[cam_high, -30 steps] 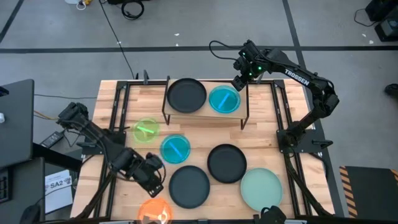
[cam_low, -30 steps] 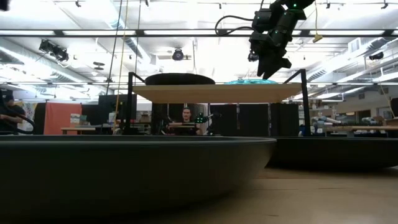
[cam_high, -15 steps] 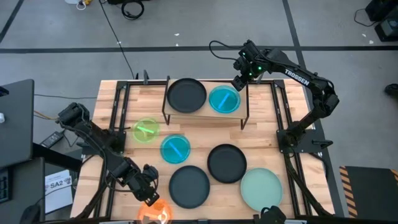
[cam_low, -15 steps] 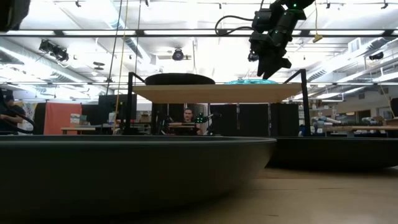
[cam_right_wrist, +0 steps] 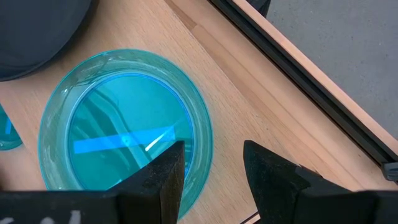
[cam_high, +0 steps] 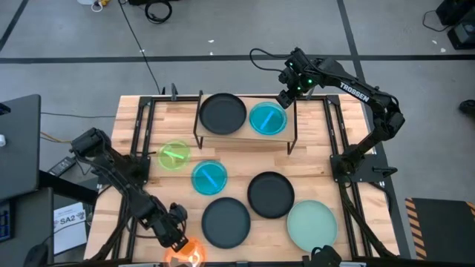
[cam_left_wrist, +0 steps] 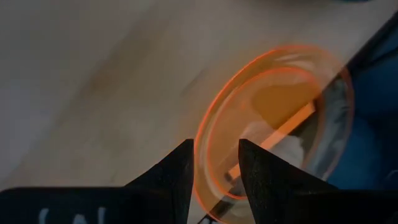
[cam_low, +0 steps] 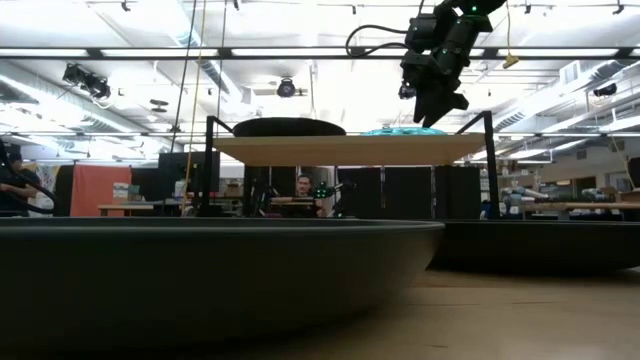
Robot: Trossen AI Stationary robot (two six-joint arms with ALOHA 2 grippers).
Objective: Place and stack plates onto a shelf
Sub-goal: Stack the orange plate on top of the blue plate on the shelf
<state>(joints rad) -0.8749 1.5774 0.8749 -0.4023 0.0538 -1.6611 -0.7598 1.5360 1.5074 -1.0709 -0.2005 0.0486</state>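
Where the high view blurs, left end effector (cam_left_wrist: 213, 163) straddles the orange plate (cam_left_wrist: 283, 112) rim.

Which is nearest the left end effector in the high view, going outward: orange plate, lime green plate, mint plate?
From the left end effector:
1. Orange plate, just beside it at the table's near edge.
2. Lime green plate, left of the shelf.
3. Mint plate, near right corner.

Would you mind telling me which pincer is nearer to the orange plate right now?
The left pincer is nearer: it hangs over the orange plate at the table's near edge, fingers open astride its rim. The right pincer is far off by the blue plate on the shelf.
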